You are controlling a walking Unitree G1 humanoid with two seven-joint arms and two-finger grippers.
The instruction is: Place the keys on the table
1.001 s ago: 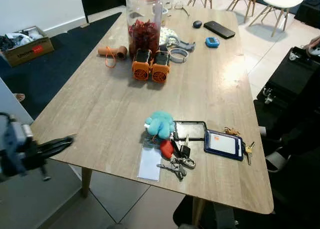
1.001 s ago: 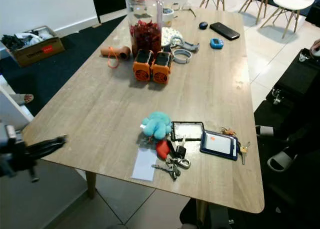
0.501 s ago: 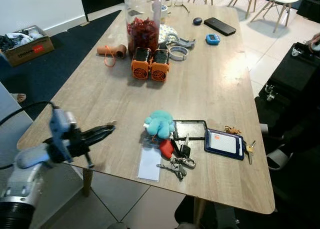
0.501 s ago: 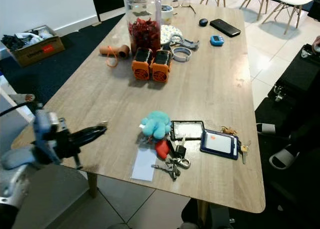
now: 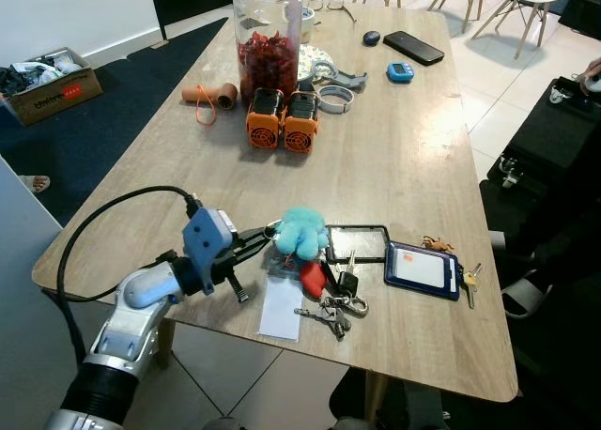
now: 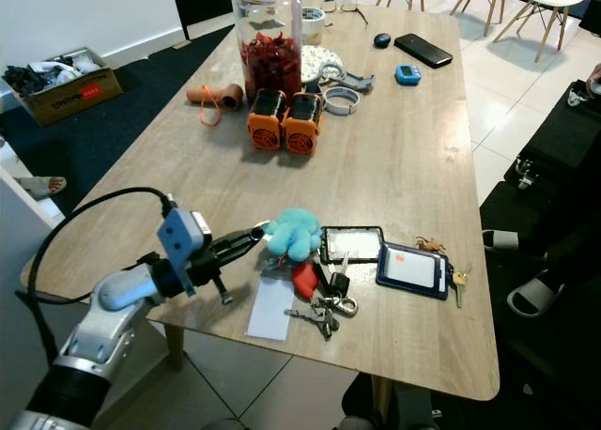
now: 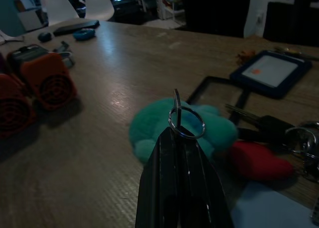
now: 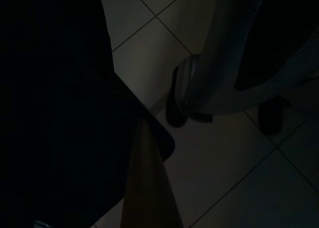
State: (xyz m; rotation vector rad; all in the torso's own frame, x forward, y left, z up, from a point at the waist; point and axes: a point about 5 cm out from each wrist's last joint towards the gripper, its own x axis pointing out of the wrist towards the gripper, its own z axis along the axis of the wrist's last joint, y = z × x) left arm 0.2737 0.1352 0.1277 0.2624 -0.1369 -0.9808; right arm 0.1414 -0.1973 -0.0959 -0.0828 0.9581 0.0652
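One ring pinched at the plush

One small metal ring (image 7: pixel 186 122) is held upright between the closed fingers of the left gripper (image 5: pixel 264 237), low over the table (image 5: pixel 404 148) and just beside the teal plush (image 5: pixel 302 231). The keys (image 5: pixel 331 310) lie near the front edge, their long axis running from the plush toward that edge, beside a red fob (image 5: pixel 313 278) and a white card (image 5: pixel 282 308). A black frame (image 5: pixel 357 245) and blue badge (image 5: pixel 422 270) lie to the right. Two orange fans (image 5: pixel 284 133) and a jar (image 5: pixel 269 38) stand farther back. The right gripper's jaws cannot be told in its dark view
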